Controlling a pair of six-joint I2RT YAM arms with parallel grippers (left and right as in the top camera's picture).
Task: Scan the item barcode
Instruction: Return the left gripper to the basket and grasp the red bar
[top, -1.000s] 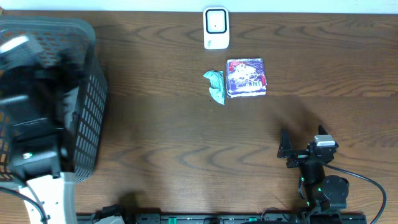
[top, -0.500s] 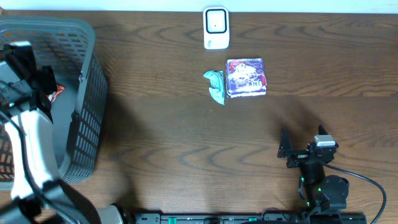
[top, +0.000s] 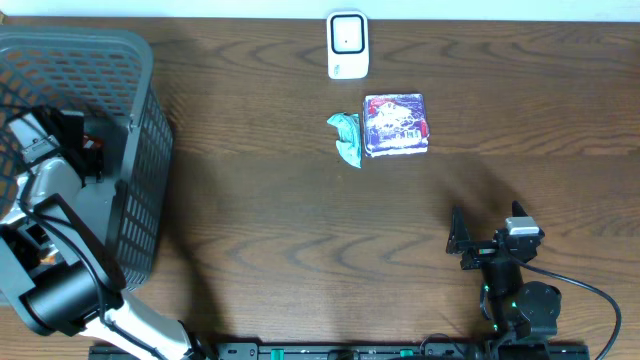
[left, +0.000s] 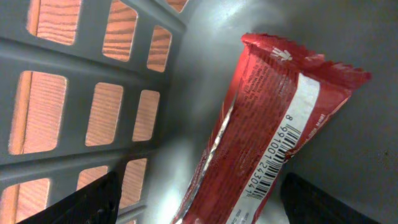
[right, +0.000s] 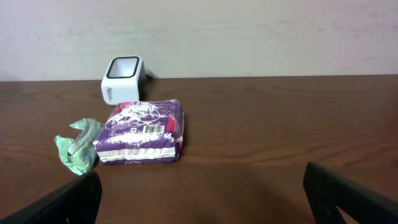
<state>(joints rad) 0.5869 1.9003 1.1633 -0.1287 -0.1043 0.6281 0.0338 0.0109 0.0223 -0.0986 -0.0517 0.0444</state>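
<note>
Left arm (top: 52, 195) dipped into basket (top: 145, 190), fingers (left: 87, 202) seemingly apart.

Wooden table (top: 300, 220): basket (top: 142, 200), scanner (top: 347, 45), purple packet (top: 396, 125), green wrapper (top: 346, 137).

My left arm (top: 55, 200) reaches along the far left side, wrist bent so that my left tool (left: 199, 182) points downward with its jaws spread wide. My right tool (top: 487, 222) sits low over the surface at front right, held level, jaws fully apart.

Likely a shop checkout mock-up: scanner (top: 348, 44), basket (top: 145, 170), packet (top: 396, 124).
</note>
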